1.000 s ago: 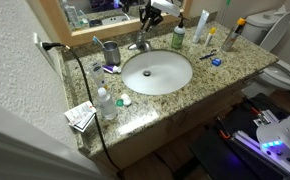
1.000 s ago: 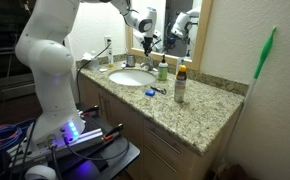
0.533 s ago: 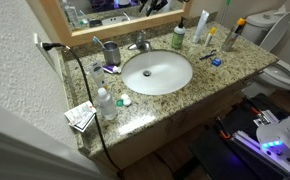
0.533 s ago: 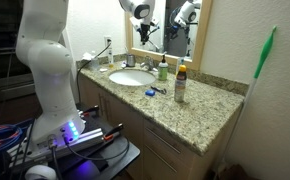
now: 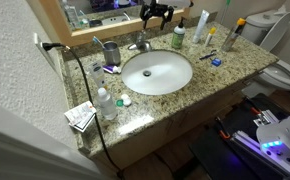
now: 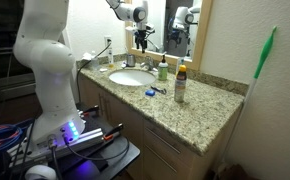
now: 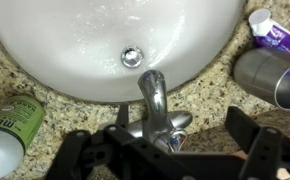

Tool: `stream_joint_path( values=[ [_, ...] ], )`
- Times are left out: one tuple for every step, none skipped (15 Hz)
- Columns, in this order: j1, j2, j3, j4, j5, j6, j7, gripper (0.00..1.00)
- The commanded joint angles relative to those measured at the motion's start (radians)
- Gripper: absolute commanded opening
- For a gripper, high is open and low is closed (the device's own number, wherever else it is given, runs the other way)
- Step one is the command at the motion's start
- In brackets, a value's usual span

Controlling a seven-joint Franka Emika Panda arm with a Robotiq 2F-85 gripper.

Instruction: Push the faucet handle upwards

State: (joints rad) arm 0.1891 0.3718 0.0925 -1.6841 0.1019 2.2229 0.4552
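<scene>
**Wrist view, left to right.** A green bottle (image 7: 10,125) stands on the speckled stone counter (image 7: 45,100). The white oval basin (image 7: 85,40) fills the top of the view, with its drain (image 7: 132,57) near the middle. The chrome faucet (image 7: 152,98) reaches its spout over the basin rim. The faucet handle (image 7: 178,122) is the short shiny lever on top of the faucet body, just behind the spout at the back edge of the basin. A grey metal cup (image 7: 273,75) and a toothpaste tube (image 7: 273,30) are at the right.

**Gripper.** The gripper (image 5: 157,13) is black and its jaws stand wide apart. In the wrist view its fingers (image 7: 260,155) lie one on each side of the faucet, clasping nothing. There is no contact with the handle.

**Exterior views, left to right.** A black cord (image 5: 85,100) hangs over the counter edge. In both exterior views the gripper hangs above the faucet, in front of the mirror (image 5: 85,12). The white arm (image 6: 45,50) rises beside the counter.
</scene>
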Motion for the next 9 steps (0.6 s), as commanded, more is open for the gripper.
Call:
stream_joint_path(
  values=[
    [0.043, 0.054, -0.034, 0.019, -0.091, 0.033, 0.055, 1.00],
    [0.050, 0.068, -0.039, 0.025, -0.110, 0.041, 0.065, 1.00],
    [0.057, 0.086, -0.046, 0.033, -0.128, 0.058, 0.078, 1.00],
    [0.063, 0.099, -0.053, 0.035, -0.143, 0.088, 0.092, 1.00],
    [0.067, 0.112, -0.058, 0.040, -0.148, 0.111, 0.099, 1.00],
    [0.072, 0.122, -0.064, 0.042, -0.155, 0.135, 0.103, 1.00],
    [0.076, 0.132, -0.070, 0.044, -0.162, 0.163, 0.106, 1.00],
    [0.081, 0.142, -0.076, 0.053, -0.167, 0.182, 0.110, 1.00],
    [0.082, 0.154, -0.080, 0.061, -0.166, 0.199, 0.108, 1.00]
  ],
)
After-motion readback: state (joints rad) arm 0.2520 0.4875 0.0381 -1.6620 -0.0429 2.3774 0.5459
